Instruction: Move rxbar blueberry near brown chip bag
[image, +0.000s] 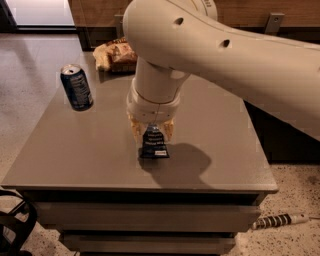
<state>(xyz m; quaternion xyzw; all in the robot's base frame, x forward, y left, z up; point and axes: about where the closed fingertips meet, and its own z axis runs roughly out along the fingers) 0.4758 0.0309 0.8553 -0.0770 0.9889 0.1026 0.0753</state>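
Near mid-table, gripper points straight down, its fingers closed on the top end of the blue snack bar. Bar hangs upright just below it, low end at the table, contact unclear. Chip bag lies well behind the gripper at the far edge. Soda can stands off to its left in view.

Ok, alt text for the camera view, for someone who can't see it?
The tool grips the rxbar blueberry upright by its top end at the middle of the grey table. The brown chip bag lies at its far edge; a blue soda can stands far left.
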